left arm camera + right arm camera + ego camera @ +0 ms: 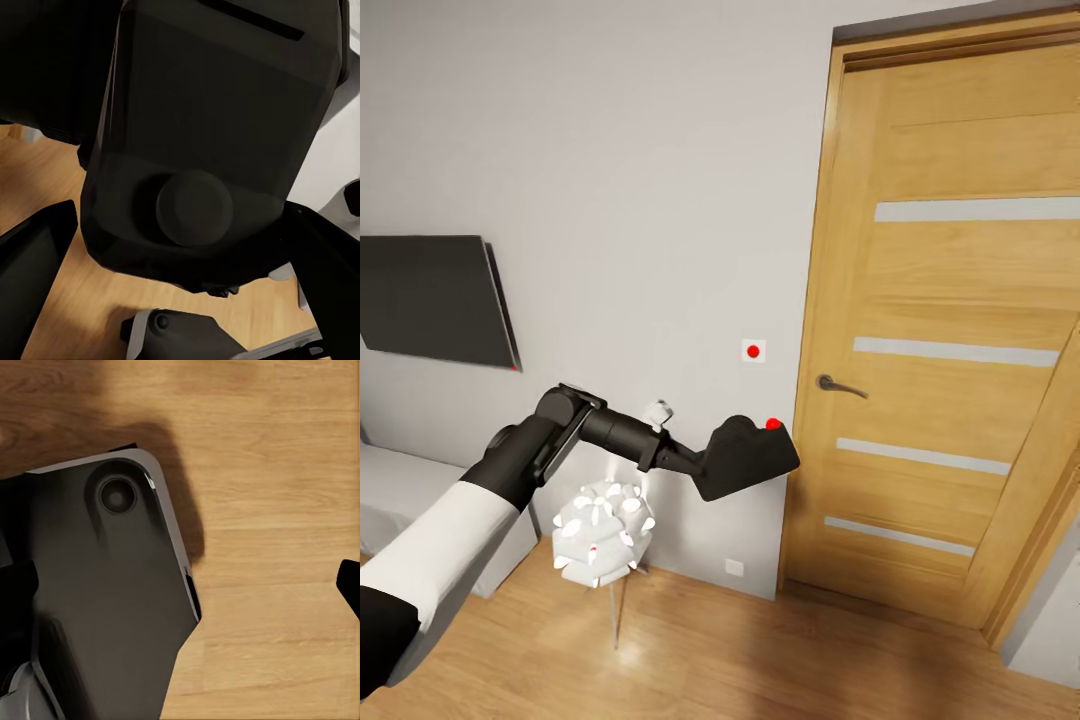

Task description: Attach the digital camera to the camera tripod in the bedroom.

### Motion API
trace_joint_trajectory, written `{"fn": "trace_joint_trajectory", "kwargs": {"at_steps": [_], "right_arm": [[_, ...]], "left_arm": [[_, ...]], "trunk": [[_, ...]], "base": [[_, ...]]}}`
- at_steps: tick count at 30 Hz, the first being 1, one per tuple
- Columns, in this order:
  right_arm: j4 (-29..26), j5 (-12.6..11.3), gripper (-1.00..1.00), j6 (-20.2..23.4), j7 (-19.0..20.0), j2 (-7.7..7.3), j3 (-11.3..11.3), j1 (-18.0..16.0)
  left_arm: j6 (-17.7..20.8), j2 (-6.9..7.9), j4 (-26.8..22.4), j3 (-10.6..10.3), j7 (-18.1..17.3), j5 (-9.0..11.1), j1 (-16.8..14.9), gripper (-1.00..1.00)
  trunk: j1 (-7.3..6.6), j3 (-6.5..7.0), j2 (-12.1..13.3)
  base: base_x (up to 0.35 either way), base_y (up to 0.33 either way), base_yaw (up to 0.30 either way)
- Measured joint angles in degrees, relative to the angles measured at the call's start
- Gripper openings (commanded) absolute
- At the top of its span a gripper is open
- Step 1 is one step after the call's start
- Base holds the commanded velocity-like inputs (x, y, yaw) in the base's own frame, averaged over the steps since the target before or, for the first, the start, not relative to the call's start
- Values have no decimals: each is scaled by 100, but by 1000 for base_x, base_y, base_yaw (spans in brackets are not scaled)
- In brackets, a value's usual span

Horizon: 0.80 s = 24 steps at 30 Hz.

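Room: grey wall, wooden door (pixel 950 330), wood floor (pixel 760 650)
Left end effector (pixel 705 470): pinching digital camera (pixel 745 457), carrying it mid-air
Right end effector: can't tell
Tip: probably keep camera level while hunting tripod

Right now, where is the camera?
The camera is held in the left hand, raised mid-frame in the head view in front of the grey wall, just left of the wooden door and above the white lamp.

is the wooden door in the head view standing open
No, the wooden door sits shut in its frame, with its handle level, while the left tool holds the digital camera in front of the wall.
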Motion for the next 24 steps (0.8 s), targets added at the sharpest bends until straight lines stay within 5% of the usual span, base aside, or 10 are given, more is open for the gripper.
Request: {"fn": "trace_joint_trajectory", "kwargs": {"at_steps": [14, 24], "right_arm": [[0, 0, 100, -1, 2, 0, 2, 0], [0, -1, 100, 1, -3, 0, 1, 0]], "left_arm": [[5, 1, 14, 0, 0, 0, 0, -100], [14, -1, 24, -1, 1, 1, -1, -100]], "trunk": [[0, 0, 0], [0, 0, 0]], "base": [[-4, -281, 0], [0, -48, 131]]}}
